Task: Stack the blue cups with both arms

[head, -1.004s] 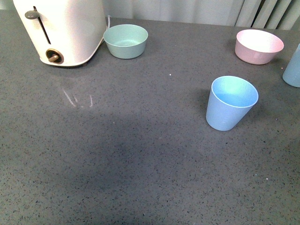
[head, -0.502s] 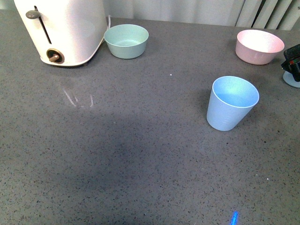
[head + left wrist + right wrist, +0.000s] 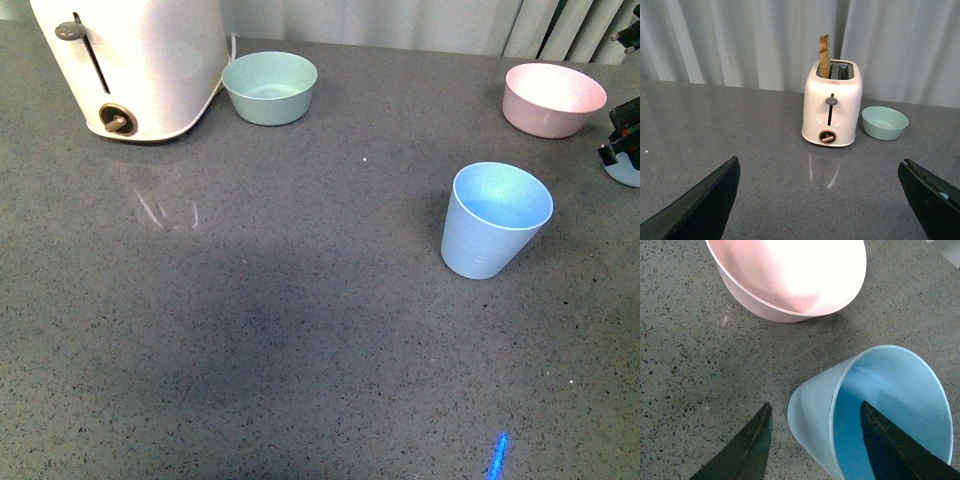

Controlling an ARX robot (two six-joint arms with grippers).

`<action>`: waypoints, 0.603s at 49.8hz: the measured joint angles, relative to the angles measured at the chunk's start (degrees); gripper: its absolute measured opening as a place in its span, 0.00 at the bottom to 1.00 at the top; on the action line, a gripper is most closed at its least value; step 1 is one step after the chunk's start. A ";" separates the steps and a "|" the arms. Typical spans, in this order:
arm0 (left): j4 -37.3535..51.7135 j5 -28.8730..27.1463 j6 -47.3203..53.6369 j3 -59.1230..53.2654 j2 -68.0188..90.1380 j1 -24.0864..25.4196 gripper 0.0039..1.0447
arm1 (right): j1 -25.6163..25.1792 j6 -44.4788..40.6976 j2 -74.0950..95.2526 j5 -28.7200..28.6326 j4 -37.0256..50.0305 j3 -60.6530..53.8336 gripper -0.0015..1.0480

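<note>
Blue wall of the cup [image 3: 900,390] stands between our right tool's [image 3: 815,405] closing fingers; clamping off-centre could topple it

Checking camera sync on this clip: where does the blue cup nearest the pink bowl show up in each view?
Front view: blue cup at the far right edge, only a sliver showing, close to the pink bowl.
Left wrist view: not in it.
Right wrist view: lower half, with the right gripper straddling its wall.
Shared landmark: the pink bowl, in the front and right wrist views.
</note>
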 joint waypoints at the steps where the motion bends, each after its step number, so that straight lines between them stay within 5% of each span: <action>1: 0.00 0.00 0.00 0.00 0.00 0.00 0.92 | -0.02 0.07 0.00 -0.04 -0.07 0.00 0.44; 13: 0.00 0.00 0.00 0.00 0.00 0.00 0.92 | -1.22 0.44 -0.07 -1.79 -0.61 -0.28 0.01; 30: 0.00 0.00 0.00 0.00 0.00 0.00 0.92 | -3.26 -1.55 -8.33 -10.54 -6.16 -4.31 0.02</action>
